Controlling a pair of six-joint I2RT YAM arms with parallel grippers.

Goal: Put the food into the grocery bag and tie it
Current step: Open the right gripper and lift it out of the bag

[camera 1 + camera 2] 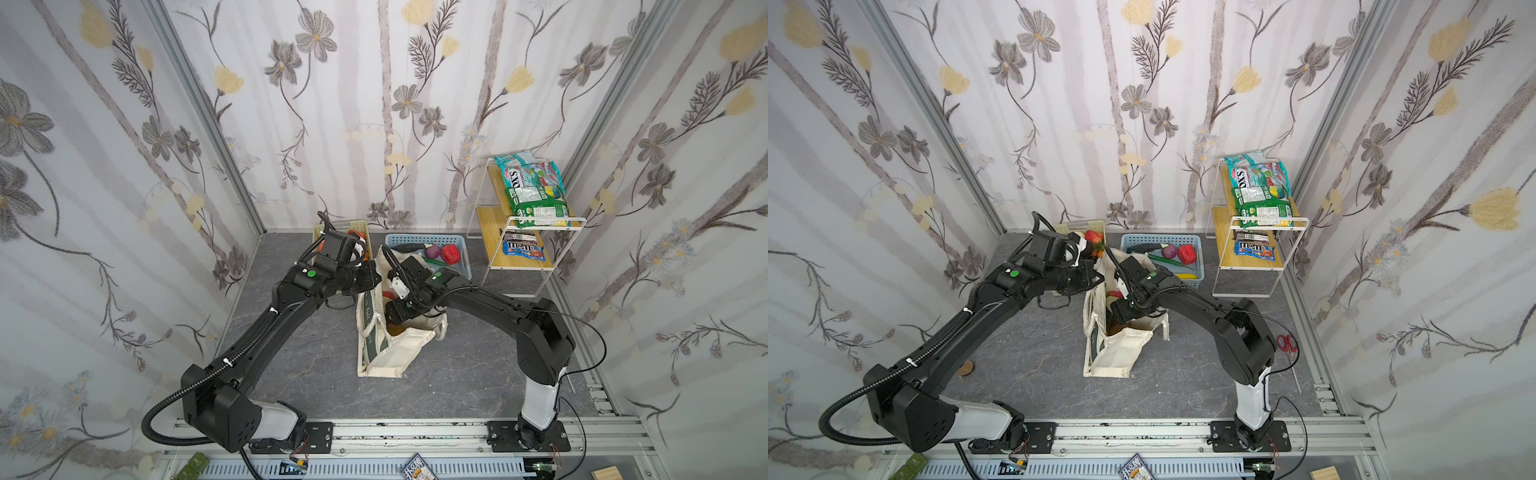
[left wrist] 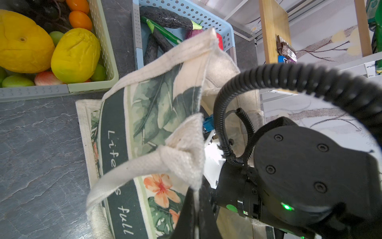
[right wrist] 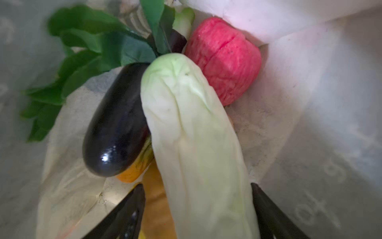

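The pale green vegetable [image 3: 196, 134] lay closest in the right wrist view, lengthwise inside the grocery bag [image 1: 390, 349], across a dark eggplant [image 3: 117, 124], with a red fruit [image 3: 223, 60] at its 1 o'clock. The right gripper [image 3: 196, 186] straddled its near end with its jaws apart and a gap on one side, so the pincer looked open (though the other finger lay too close to rule out contact). The left gripper [image 2: 196, 198] was closed on the bag's cream rim beside a strap handle, holding the mouth up. In both top views the bag stood mid-table. The step in hand seemed to be dropping one item; the next move probably called for a straight lift clear of the rim, then a reach to the blue basket [image 1: 424, 239] at the bag's 1 o'clock, where more vegetables lay. Room was tight there: the pale green basket [image 2: 103, 51] sat at 11 o'clock and the shelf rack [image 1: 536, 224] with snack packets [image 1: 536, 195] at 2 o'clock. Bare table lay at 6 o'clock.
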